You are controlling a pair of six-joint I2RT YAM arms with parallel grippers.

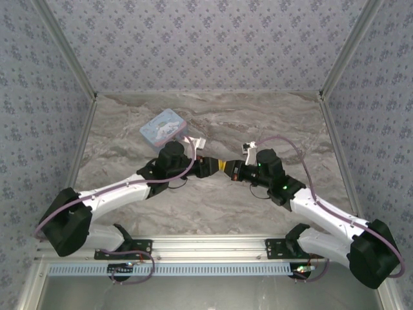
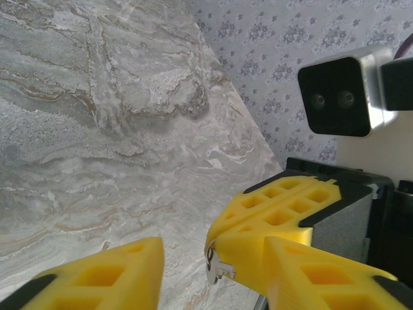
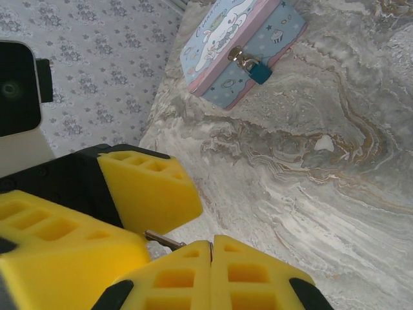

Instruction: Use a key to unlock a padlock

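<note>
Watching remotely, I see my right end effector (image 3: 211, 253) clamped on the key (image 3: 162, 239), left end effector (image 2: 216, 258) spread apart around it, padlock (image 3: 260, 72) on the tin (image 3: 213, 35).

The top external view looks steeply down from behind the arm bases at its bottom edge, taking in the whole table (image 1: 213, 213). The wrist views sit low and close, facing each other across mid-table, with the left gripper (image 2: 214, 252) and right gripper (image 3: 211, 255) at each frame's bottom. The right wrist view shares the tin (image 3: 242, 45), top centre, with the overhead view.
</note>
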